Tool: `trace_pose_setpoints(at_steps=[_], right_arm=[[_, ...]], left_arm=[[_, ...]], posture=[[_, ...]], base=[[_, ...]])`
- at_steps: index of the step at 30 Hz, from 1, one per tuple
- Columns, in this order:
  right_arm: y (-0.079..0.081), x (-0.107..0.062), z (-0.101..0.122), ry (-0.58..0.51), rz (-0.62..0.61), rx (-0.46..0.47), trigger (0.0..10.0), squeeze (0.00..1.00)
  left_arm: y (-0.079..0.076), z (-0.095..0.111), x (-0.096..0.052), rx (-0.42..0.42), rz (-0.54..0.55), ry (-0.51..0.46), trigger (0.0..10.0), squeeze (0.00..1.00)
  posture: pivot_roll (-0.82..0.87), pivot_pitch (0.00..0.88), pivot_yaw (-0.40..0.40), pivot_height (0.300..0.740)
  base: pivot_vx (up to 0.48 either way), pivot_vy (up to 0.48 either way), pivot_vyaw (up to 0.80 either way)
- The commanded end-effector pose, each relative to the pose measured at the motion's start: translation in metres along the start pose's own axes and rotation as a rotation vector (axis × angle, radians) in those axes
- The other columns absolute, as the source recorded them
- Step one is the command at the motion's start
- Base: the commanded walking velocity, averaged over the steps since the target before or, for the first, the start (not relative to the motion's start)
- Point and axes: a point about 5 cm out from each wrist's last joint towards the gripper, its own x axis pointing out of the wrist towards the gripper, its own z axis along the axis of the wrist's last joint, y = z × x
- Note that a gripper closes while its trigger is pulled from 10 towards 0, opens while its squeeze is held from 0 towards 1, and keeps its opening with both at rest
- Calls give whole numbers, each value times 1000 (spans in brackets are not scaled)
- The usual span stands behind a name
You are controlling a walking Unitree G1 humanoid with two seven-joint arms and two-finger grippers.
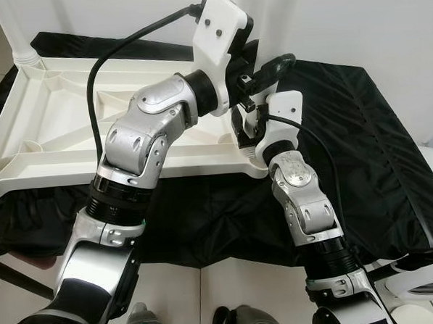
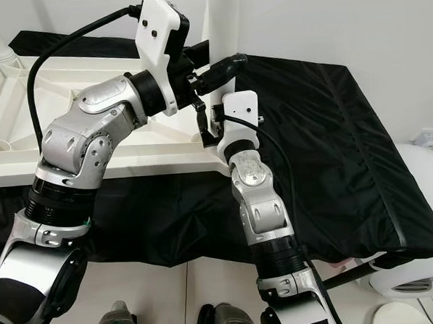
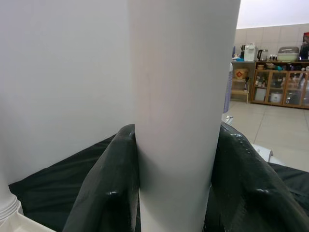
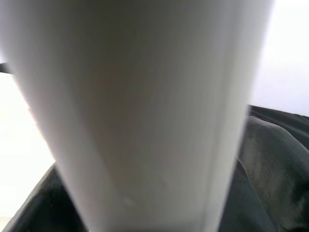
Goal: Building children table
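A white plastic tabletop [image 1: 54, 120] lies upside down on a black cloth. A white table leg [image 2: 221, 24] stands upright at its near right corner. My left gripper [image 2: 222, 66] is shut on that leg a little above its base; in the left wrist view its black fingers [image 3: 108, 193] press the leg [image 3: 178, 121] from both sides. Just below, my right gripper [image 2: 208, 122] holds the same leg at the corner socket, and the right wrist view has the leg [image 4: 145, 121] very close between dark fingers [image 4: 273, 164]. Another leg [image 1: 13, 27] stands at the far left corner.
The black cloth [image 1: 360, 140] covers the whole work surface and hangs over its front edge. A white rounded object [image 1: 427, 296] sits on the tiled floor at the lower right. A wooden cabinet [image 3: 280, 87] stands far off across the room.
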Motion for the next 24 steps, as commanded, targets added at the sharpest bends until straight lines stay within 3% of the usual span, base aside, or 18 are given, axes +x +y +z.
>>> trace_pose_setpoints(at_steps=[1, 14, 15, 17, 18, 19, 20, 21, 22, 23, 24], right_arm=[[-4, -2, 2, 6, -41, -19, 10000, 0], [0, -9, -6, 57, -126, -70, 10000, 0], [0, -9, -8, 73, -140, -76, 9020, 0], [0, -9, -9, 77, -147, -79, 9020, 0], [0, -9, -9, 82, -153, -84, 7490, 0], [0, -9, -9, 82, -153, -84, 7490, 0], [1, -9, -10, 86, -152, -84, 5608, 0], [2, -9, -11, 89, -151, -84, 4745, 0], [2, -9, -11, 89, -151, -84, 4745, 0], [3, -9, -11, 88, -146, -84, 3373, 0], [4, -9, -10, 86, -143, -85, 2667, 0]], left_arm=[[-3, 2, 4, 14, -19, -10, 10000, 0], [5, 0, 8, 32, 47, 1, 10000, 0], [8, 2, 8, 36, 59, -2, 10000, 0], [8, 2, 9, 37, 63, -3, 10000, 0], [9, 4, 9, 40, 69, -8, 10000, 0], [9, 4, 9, 40, 69, -8, 10000, 0], [10, 4, 10, 41, 71, -10, 10000, 0], [10, 5, 10, 44, 72, -13, 10000, 0], [10, 5, 10, 44, 72, -13, 10000, 0], [10, 6, 10, 44, 72, -15, 10000, 0], [10, 6, 11, 45, 71, -18, 10000, 0]], posture=[[94, 24, -135, 740], [99, 25, -136, 740], [99, 26, -136, 740], [99, 26, -136, 740], [99, 26, -136, 740], [99, 26, -136, 740], [100, 26, -136, 740], [100, 26, -136, 740], [100, 26, -136, 740], [101, 26, -137, 740], [102, 28, -137, 740]], base=[[0, 0, 0], [0, 0, 0], [0, 0, 0], [0, 0, 0], [0, 0, 0], [0, 0, 0], [0, 0, 0], [0, 0, 0], [0, 0, 0], [0, 0, 0], [0, 0, 0]])
